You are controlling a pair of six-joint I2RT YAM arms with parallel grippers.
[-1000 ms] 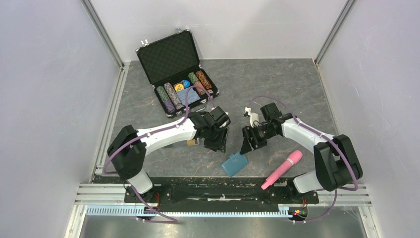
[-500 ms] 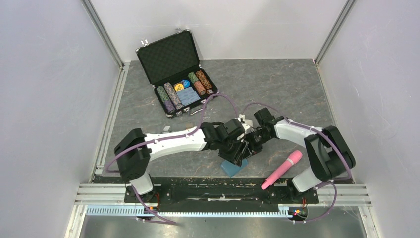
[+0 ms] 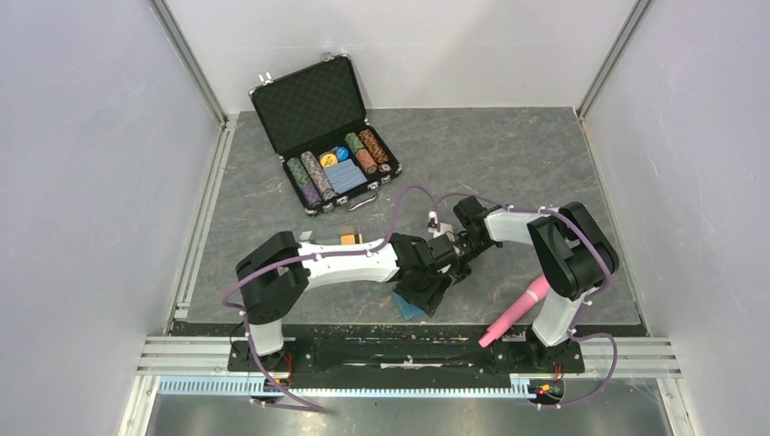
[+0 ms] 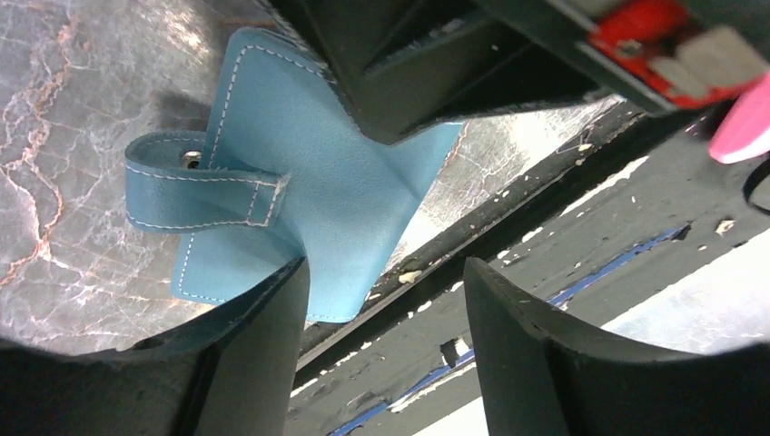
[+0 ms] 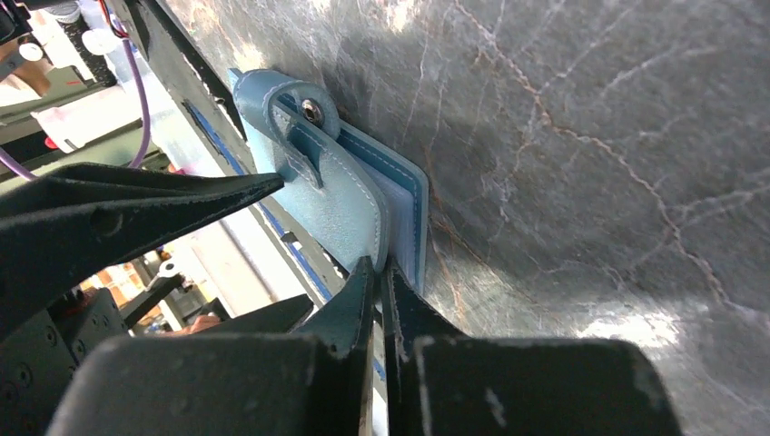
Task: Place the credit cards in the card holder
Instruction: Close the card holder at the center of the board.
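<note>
The card holder lies on the grey table right at its near edge, in front of the 2 arms and between their bases. Both grippers meet over it.

The left gripper stands wide, its 2 fingers well apart. In its wrist view the holder sits just ahead of and below the tips. The nearer corner of the holder disappears behind the left-hand finger, while the other finger is off the holder, over the black frame rail at the table's edge. The gap between them holds nothing.

The right gripper is closed, its fingers pressed together with only a hairline between them. Its tips sit right at the free edge of the holder's teal cover, which stands a little off the lighter blue layer beneath. Whether that edge is actually pinched cannot be told. The strap with its metal snap curls loose off the cover, unfastened.

A gold-orange credit card lies flat just behind the left forearm, well apart from the holder. Far back on the table an open black case holds rows of poker chips, and a pink handle-shaped object lies by the right arm's base
</note>
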